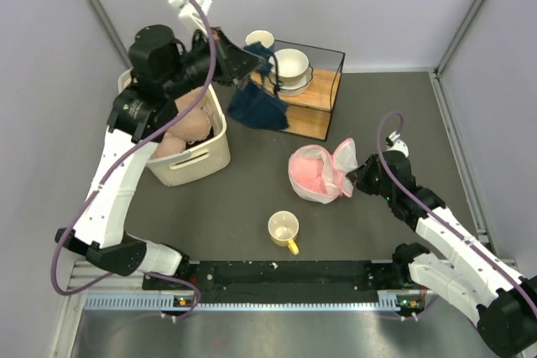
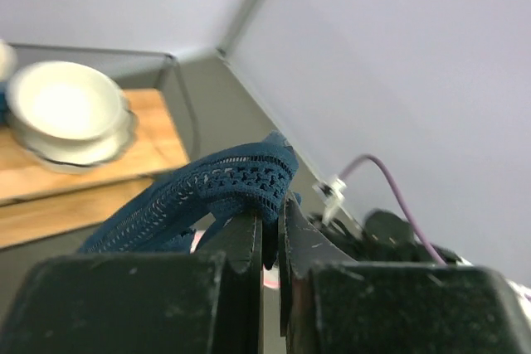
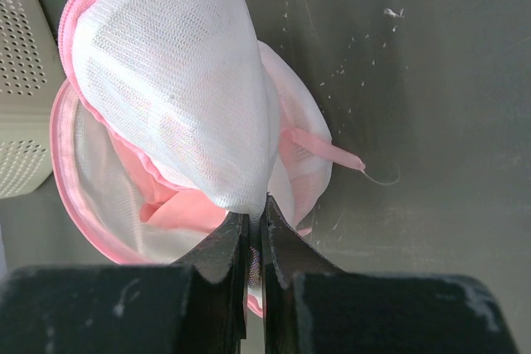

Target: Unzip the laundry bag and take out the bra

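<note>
At the far left a cream plastic basket with slotted sides (image 1: 204, 157) stands on the dark grey table (image 1: 243, 199), and pale peach cloths (image 1: 190, 121) lie inside it. Above the basket the left arm is raised. The left gripper (image 2: 272, 223) is closed, and its two fingers pinch the lace edge of a dark blue garment (image 1: 256, 106). This garment hangs down in front of a black wire rack (image 1: 333, 81). In the rack, on a wooden shelf (image 1: 315, 96), a white ceramic bowl (image 1: 291, 64) sits on a plate. A small white cup (image 1: 260, 38) stands at the left end of the same shelf.

Nearer to the arm bases, about in the middle of the table, a yellow mug (image 1: 284, 229) stands upright.

To the right of the mug lies the round laundry bag (image 1: 310, 175) of white mesh with a pink zip rim. Its zip is undone, and the domed upper half is lifted away from the lower half. The bright pink bra (image 3: 176, 206) is inside the lower half and shows through the gap. The right gripper (image 3: 255, 223) is closed on the mesh edge of the lifted half and holds it up.
</note>
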### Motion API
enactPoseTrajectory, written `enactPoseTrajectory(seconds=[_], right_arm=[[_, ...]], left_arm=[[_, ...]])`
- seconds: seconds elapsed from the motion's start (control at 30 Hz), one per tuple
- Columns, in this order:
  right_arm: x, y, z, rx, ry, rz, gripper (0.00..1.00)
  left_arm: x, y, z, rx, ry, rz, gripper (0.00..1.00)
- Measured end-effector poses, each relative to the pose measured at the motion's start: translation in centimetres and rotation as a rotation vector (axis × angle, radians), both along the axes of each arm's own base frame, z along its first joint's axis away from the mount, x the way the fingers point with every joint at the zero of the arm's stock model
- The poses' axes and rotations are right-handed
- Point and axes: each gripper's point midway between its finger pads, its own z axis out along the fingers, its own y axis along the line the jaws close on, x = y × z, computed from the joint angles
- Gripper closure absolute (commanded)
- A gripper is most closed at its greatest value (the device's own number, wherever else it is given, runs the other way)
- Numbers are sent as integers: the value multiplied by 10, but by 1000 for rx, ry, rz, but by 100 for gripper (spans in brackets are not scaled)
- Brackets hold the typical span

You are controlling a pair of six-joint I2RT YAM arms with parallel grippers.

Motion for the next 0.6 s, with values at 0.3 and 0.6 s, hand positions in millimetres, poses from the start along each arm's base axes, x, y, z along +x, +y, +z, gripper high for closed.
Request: enactPoseTrajectory(seconds=[0.3,0.6], right_arm=[[-1,1,-5,-3,20,9,100],[-1,4,-5,3,24,24,100]], left_arm=[[36,120,45,46,-103,490,100],[78,224,-33,152,87,842,100]])
